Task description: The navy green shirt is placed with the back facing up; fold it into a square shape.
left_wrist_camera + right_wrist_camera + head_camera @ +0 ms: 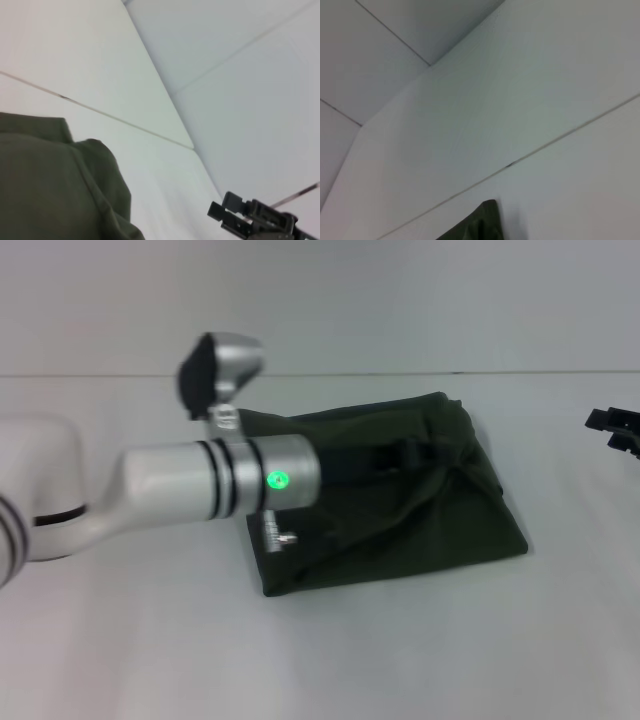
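The left gripper (405, 458) is reached over the middle of the navy green shirt (420, 520), which lies already folded into a rough, rumpled block near the centre of the white table (400, 660); whether its fingers are spread or closed on cloth cannot be told. For a clean square, the raised creases should probably be pressed flat and the edges aligned. The right gripper (615, 430) is parked at the table's right edge, its state also unclear.
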`<action>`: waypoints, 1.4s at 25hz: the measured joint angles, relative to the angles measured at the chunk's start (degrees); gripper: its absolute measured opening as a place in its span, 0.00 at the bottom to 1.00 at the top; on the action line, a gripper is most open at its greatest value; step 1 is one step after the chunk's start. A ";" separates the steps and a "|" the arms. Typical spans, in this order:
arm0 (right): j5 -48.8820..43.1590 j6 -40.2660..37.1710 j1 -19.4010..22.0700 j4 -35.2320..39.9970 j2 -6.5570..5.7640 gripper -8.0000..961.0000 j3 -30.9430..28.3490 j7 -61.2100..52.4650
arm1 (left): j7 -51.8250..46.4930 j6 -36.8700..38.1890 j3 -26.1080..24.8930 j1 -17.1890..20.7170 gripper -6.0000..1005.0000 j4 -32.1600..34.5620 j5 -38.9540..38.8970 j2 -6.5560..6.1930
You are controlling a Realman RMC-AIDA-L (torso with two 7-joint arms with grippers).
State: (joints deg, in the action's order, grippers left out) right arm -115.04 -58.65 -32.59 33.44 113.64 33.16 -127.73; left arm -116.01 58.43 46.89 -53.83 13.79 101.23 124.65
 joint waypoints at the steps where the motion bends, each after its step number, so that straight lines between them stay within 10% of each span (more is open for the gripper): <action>1: -0.01 0.09 -0.04 -0.11 0.00 0.56 0.03 0.01 | 1.52 -0.22 0.26 -1.19 0.10 -1.55 -0.77 0.01; 6: -0.11 -0.20 0.06 -0.17 -0.36 0.56 0.13 0.03 | 3.36 11.32 3.65 -0.51 0.22 1.77 -1.44 -0.18; 12: -0.22 -3.46 0.45 -0.17 -1.36 0.56 0.67 0.03 | -1.25 32.54 3.49 12.47 0.47 19.09 -1.84 -1.17; 24: -5.38 -12.15 -5.53 -1.22 -4.25 0.56 9.93 -8.70 | -17.18 34.67 -3.69 25.17 0.88 22.75 2.32 -8.59; 35: -25.06 -10.45 -20.28 -4.28 -4.28 0.56 11.21 -21.75 | -16.55 33.59 -3.92 24.51 0.94 24.64 8.35 -9.43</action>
State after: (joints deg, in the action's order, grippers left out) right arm -140.10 -69.10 -52.87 29.16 109.36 44.37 -149.49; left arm -132.56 92.02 42.97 -29.31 38.44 109.57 115.22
